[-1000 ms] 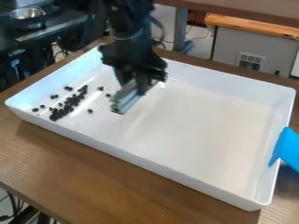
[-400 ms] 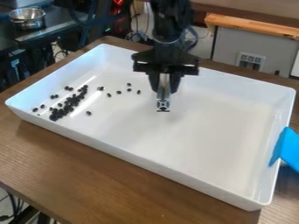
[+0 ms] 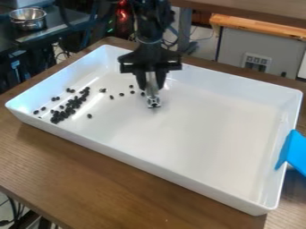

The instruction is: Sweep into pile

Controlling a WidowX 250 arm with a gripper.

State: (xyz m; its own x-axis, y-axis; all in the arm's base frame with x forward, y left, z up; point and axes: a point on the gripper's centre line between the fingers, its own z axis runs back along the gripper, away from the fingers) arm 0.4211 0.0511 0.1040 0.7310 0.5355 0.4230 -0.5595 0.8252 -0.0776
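Observation:
The gripper (image 3: 151,82) hangs over the back middle of the white tray (image 3: 179,166), shut on a metal bar (image 3: 153,95) that points down toward the tray floor. Dark beans (image 3: 70,107) lie clustered in a slanting band at the tray's left. Several loose beans (image 3: 122,94) are scattered between that band and the bar, one of them right beside the bar's left edge. Whether the bar's lower end touches the tray floor, I cannot tell.
The tray's raised walls surround the work area on a wooden table (image 3: 119,192). A blue object (image 3: 293,153) leans over the right wall. A metal bowl stands on a counter at the far upper left.
The gripper first went right with the bar, turning it and uncovering loose beans, then came back a little left and toward the rear. The bean cluster looks nearly the same.

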